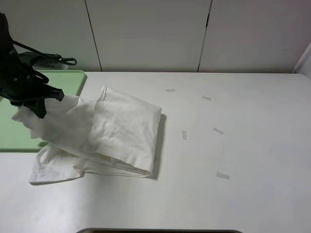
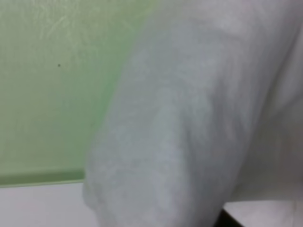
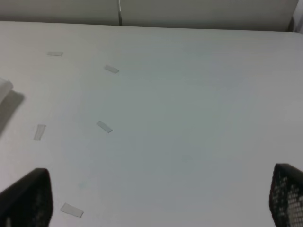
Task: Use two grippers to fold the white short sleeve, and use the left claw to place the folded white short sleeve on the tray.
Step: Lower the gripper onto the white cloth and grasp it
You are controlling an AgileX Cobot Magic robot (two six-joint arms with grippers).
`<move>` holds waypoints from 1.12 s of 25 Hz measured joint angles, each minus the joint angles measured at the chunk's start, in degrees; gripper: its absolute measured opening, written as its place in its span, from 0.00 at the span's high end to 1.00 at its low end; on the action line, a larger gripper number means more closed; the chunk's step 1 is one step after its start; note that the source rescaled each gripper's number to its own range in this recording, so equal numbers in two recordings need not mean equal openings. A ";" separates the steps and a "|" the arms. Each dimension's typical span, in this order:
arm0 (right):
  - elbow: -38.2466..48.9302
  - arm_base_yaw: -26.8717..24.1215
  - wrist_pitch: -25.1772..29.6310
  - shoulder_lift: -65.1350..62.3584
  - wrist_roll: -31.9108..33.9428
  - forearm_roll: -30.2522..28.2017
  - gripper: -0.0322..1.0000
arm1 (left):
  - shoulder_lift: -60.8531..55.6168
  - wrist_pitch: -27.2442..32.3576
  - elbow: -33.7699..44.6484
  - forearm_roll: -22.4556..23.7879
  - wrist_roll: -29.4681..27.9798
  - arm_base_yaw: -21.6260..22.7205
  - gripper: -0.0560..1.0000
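The white short sleeve (image 1: 121,131) lies folded into a thick bundle left of the table's middle. Its left end is lifted and stretched toward the tray (image 1: 68,80). My left gripper (image 1: 39,109) hangs over the pale green tray, shut on that raised end of the cloth. In the left wrist view, wrinkled white cloth (image 2: 189,118) fills most of the picture in front of the green tray (image 2: 52,94), and the jaws are hidden. In the right wrist view my right gripper (image 3: 160,189) stands open over bare table, its fingers (image 3: 28,198) far apart. Only a corner of the shirt (image 3: 4,87) shows there.
Several small white tape strips (image 1: 218,130) are scattered on the white table right of the shirt, and they also show in the right wrist view (image 3: 104,126). The black cable and mount by the tray are part of my left arm. A white panelled wall closes off the back.
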 joint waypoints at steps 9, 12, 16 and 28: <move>0.00 0.00 0.00 0.00 0.00 0.00 0.00 | 0.00 -1.09 0.06 -1.38 0.00 0.00 0.90; 0.00 0.00 0.00 0.00 0.00 0.00 0.00 | 0.00 -2.97 1.21 -5.05 2.57 0.00 0.90; 0.00 0.00 0.00 0.00 0.00 0.00 0.00 | 0.00 -2.87 4.89 -17.88 11.65 -0.69 0.90; 0.00 0.00 0.00 0.00 0.00 0.00 0.00 | -0.19 -5.84 14.15 -28.40 23.06 -2.39 0.90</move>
